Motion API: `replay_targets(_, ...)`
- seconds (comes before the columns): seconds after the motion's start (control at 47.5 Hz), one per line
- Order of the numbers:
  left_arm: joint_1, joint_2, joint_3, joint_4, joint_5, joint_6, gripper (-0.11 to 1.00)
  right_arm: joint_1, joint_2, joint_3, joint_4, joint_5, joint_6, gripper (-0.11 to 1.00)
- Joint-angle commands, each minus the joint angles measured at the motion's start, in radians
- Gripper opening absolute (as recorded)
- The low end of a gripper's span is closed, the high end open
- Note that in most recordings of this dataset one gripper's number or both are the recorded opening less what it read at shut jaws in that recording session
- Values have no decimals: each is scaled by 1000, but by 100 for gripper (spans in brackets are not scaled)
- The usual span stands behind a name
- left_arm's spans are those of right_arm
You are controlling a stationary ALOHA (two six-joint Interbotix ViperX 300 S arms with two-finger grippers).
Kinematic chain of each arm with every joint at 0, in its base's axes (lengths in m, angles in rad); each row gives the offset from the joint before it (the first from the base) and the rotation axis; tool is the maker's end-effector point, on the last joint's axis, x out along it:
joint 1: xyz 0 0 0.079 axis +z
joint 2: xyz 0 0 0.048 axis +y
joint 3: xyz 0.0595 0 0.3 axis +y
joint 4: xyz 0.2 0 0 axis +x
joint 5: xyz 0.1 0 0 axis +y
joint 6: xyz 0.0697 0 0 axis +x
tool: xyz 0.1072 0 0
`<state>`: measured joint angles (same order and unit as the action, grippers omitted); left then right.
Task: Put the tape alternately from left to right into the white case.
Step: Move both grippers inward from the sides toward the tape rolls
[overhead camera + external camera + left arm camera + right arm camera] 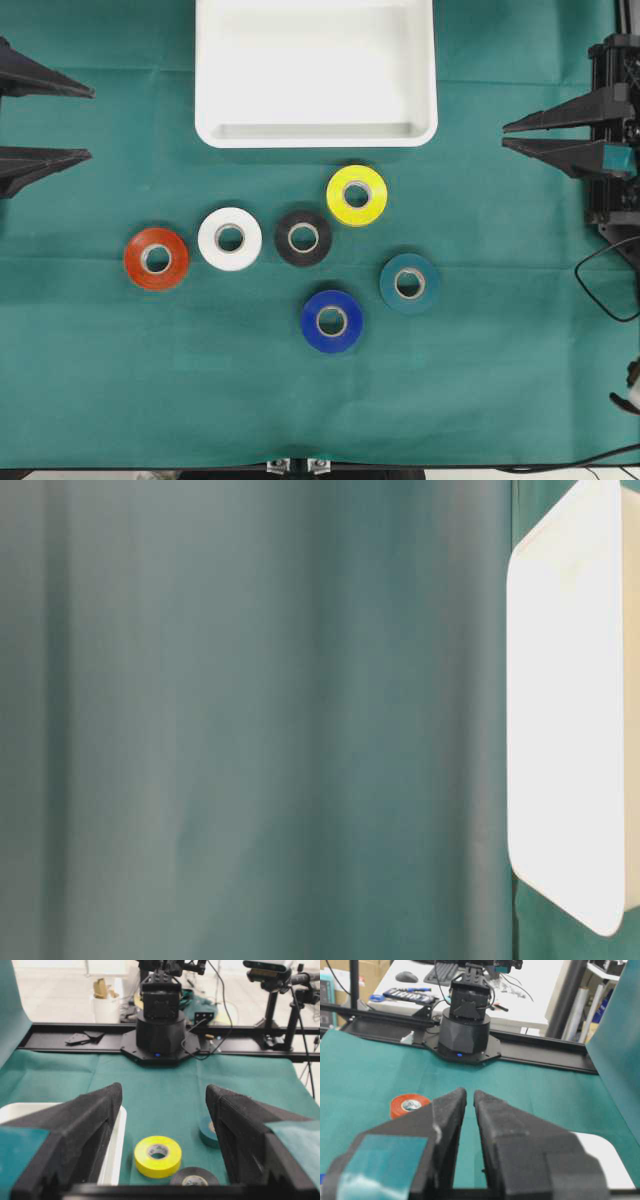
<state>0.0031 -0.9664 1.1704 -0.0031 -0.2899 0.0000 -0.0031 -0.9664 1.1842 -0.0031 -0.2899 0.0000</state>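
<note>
Black fingers fill the foreground of your left wrist view: the left gripper (165, 1135) stands with jaws apart and nothing between them, framing the yellow roll (158, 1155), the black roll (194, 1177) at the bottom edge and a sliver of the teal roll (206, 1131). Your right gripper (469, 1102) holds its jaws nearly together, a thin gap showing, gripping nothing.

From overhead, the white case (316, 134) sits at 12 o'clock, still bare, with all six rolls on the cloth (100, 380) below it: red (156, 258) at 9 o'clock of the cluster, then white (230, 238), black (303, 237), yellow (357, 195) nearest the case, teal (409, 283) at 3 o'clock and blue (331, 321) at 6 o'clock.

Watch the order. Rolls lie staggered, so left-to-right ranking between blue and black, or blue and yellow, may be misjudged and the alternation broken. White and black sit near each other; a wide approach could nudge the neighbour. A flat roll may also slide on the cloth as the fingers close.

Only the overhead view shows the full layout. Only the right wrist view shows the red roll (409, 1105) from table height, and the table-level view gives you just cloth and the case's side (565, 710).
</note>
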Motion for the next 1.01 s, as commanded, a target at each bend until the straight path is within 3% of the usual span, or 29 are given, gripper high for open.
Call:
replay_targets(0.0,-11,2,18,-21,-8,-5,24,3,8,-11,0,-8,0,24)
replay_targets(0.042,-12,-2,28,-21,-8,-6,22,3,6,-8,-2,-8,-2,22)
replay_targets(0.168,-17,-17,43,-21,-8,-6,-1,-2,-3,3,-3,-3,-2,0)
replay_targets(0.274,-20,-26,48,-23,-8,-6,-9,-2,-3,6,-3,11,-3,-2)
replay_targets(0.8,-20,-15,60,-23,-8,-6,-10,-2,25,5,-3,20,14,-2)
replay_targets(0.905,-20,-9,60,-23,-9,-6,-2,-3,37,3,-2,21,15,10)
replay_targets(0.989,-20,-9,58,-23,-9,-6,11,-3,51,2,-3,20,17,31)
